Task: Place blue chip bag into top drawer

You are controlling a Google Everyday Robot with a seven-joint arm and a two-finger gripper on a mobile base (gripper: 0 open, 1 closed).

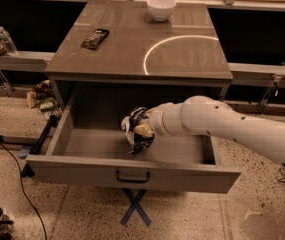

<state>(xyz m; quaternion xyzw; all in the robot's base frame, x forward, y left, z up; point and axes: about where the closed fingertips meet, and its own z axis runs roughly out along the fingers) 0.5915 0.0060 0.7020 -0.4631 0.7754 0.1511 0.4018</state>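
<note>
A grey table [122, 54] stands with its top drawer [82, 168] pulled fully out toward the viewer. A small dark handle [132, 177] sits at the centre of the drawer's front panel. A white robot arm [232, 126] reaches in from the right, crossing above the drawer's right wall. The tool [143, 130] is at the arm's tip, inside the drawer near its middle. It is pressed against the blue chip bag [133, 135], which covers most of it. Whether it grips the bag or has let go cannot be told.

The crumpled bag is inside the drawer, apart from all four walls. Bare drawer floor lies open to its left and in front.

On the tabletop, well behind, are a white bowl [161, 7] near the back edge and a flat dark packet [95, 38] at the left.
</note>
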